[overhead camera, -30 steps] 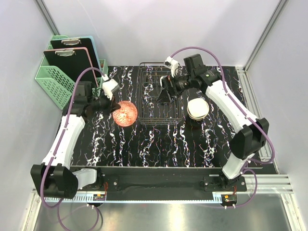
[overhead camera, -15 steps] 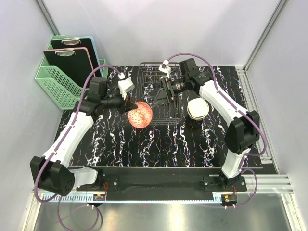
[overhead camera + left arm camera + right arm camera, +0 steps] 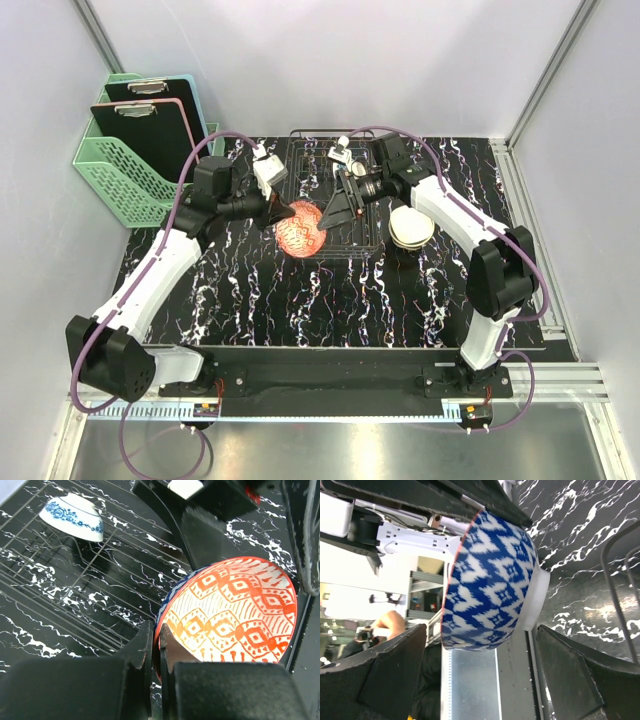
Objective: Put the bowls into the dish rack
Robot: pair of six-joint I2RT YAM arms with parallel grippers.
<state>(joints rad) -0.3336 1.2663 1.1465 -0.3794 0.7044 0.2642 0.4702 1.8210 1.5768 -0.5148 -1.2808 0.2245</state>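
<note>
The left gripper point(image 3: 156, 647), pinched shut on the orange bowl's point(image 3: 230, 615) rim, holds it on edge at the dish rack's point(image 3: 320, 160) front-left corner, and the right gripper point(image 3: 480, 630) gapes wide around it. An off-centre squeeze could twist it loose onto the tines. A blue-patterned bowl point(image 3: 75, 516) lies upturned inside, with stacked bowls point(image 3: 411, 226) just beside the rack's right edge.
</note>
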